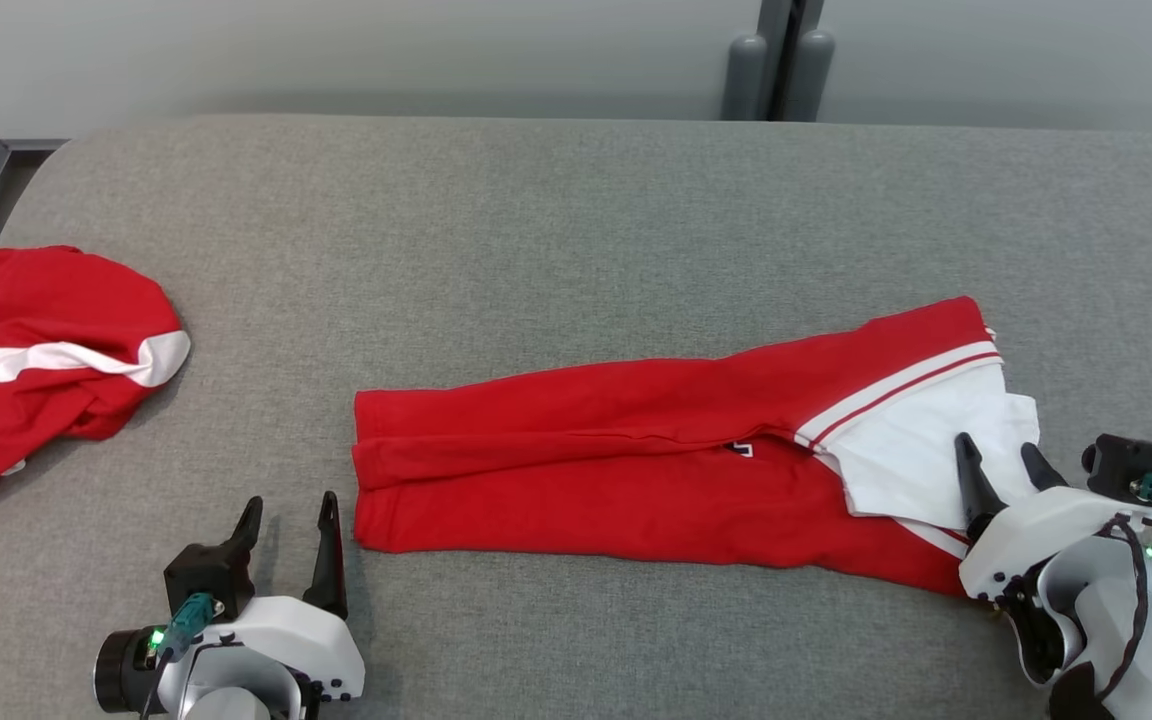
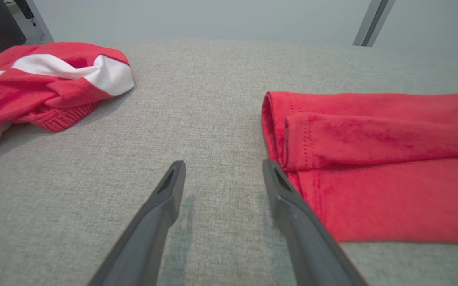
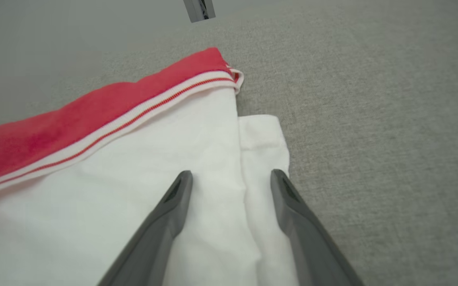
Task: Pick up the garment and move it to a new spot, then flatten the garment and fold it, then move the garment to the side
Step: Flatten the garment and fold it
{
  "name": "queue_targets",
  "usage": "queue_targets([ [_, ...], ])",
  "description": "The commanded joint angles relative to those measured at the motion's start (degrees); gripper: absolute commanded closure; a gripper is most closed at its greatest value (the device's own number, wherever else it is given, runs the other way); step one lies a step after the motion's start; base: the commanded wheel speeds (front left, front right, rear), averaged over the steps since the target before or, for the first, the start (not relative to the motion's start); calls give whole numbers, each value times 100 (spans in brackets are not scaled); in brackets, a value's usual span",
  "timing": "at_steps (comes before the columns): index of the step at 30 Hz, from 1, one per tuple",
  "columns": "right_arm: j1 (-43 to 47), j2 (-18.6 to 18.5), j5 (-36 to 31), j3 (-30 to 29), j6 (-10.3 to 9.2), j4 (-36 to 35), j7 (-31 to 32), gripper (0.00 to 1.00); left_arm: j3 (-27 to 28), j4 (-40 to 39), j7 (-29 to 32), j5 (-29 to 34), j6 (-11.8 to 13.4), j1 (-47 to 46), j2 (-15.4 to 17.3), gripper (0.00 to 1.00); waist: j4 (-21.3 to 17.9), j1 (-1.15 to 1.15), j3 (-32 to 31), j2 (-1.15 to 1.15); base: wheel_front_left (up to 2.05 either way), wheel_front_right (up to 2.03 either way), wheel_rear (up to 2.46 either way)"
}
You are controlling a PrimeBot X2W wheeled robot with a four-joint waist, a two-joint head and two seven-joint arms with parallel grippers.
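two pincers in play, both with jaws spread wide and clamped on nothing. left gripper [image 1: 291,498] at lower left of the head view, low over the bare grey table [image 1: 576,220], just beside the left hem end of the garment [image 1: 616,470]; in the left wrist view, finger [image 2: 292,206] at frame right touching or almost touching the red hem, cannot tell which. right gripper [image 1: 994,442] at lower right of the head view, lying over the white cloth at the garment's right end, straddling an edge there without pinching it

garment across centre to right of the frame: long narrow red band, layers stacked lengthwise, white panel and striped trim showing at the right. looks flattened and folded along its length already, so pick-up, move and first fold judged done. probably left to do: a crosswise fold or two to shorten the band, tidying of the skewed white flap, then the shift to the side

second red-and-white heap [image 1: 46,350] at far left, crumpled, well apart from the work
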Motion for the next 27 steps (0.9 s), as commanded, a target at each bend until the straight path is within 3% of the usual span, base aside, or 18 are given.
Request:
queue_targets([
  [1, -75, 65, 49, -42, -2, 217, 113, 0, -18, -46, 0, -65, -6, -114, 19, 0, 91, 0, 77, 0, 0, 0, 0],
  [6, -89, 287, 169, 236, 7, 490, 374, 4, -68, -65, 0, -148, 28, -126, 20, 0, 147, 0, 139, 0, 0, 0, 0],
  [9, -41, 436, 443, 536, 21, 437, 503, 51, -103, -75, 0, -201, 53, -112, 18, 0, 149, 0, 168, 0, 0, 0, 0],
  [11, -14, 480, 622, 737, 21, 330, 532, 65, -112, -64, 0, -220, 70, -114, 20, 0, 137, 0, 177, 0, 0, 0, 0],
  [13, 15, 469, 807, 929, 21, 256, 574, 93, -130, -50, 0, -230, 66, -131, 19, 0, 122, 0, 184, 0, 0, 0, 0],
  [14, 20, 454, 878, 996, 21, 228, 581, 100, -143, -45, 0, -242, 68, -146, 18, 0, 113, 0, 186, 0, 0, 0, 0],
  [18, -10, 203, 1067, 1081, 4, 252, 365, 100, -205, -40, 0, -268, 83, -181, 19, 0, 85, 0, 172, 0, 0, 0, 0],
  [27, -181, -346, 1463, 586, -14, 300, -345, 100, -266, -8, 0, -243, 35, -14, 18, 0, -200, 0, -54, 0, 0, 0, 0],
])
